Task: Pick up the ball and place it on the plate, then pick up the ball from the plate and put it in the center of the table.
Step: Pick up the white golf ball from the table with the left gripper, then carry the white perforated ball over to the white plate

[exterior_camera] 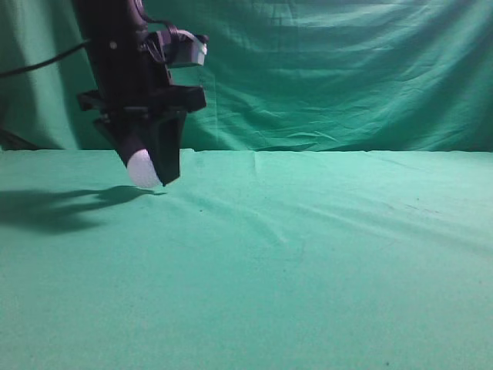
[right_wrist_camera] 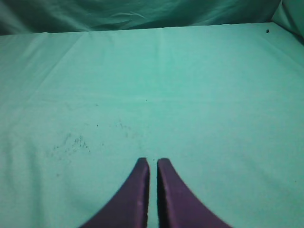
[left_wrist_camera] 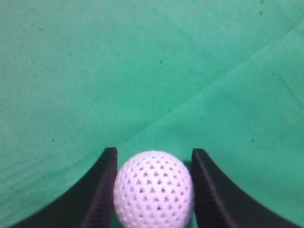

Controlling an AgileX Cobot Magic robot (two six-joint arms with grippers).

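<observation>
Hiding much of the ball (exterior_camera: 143,169) in the exterior view, the left gripper (exterior_camera: 150,171) clamps it between black fingers (left_wrist_camera: 102,190) just above the desk (exterior_camera: 308,262) at far left (whether it touches the cloth is unclear). Its lower edge is cropped in the left wrist view. The right gripper (right_wrist_camera: 153,164) hangs nearly clenched, empty, well away from the green backdrop (right_wrist_camera: 142,14).
</observation>
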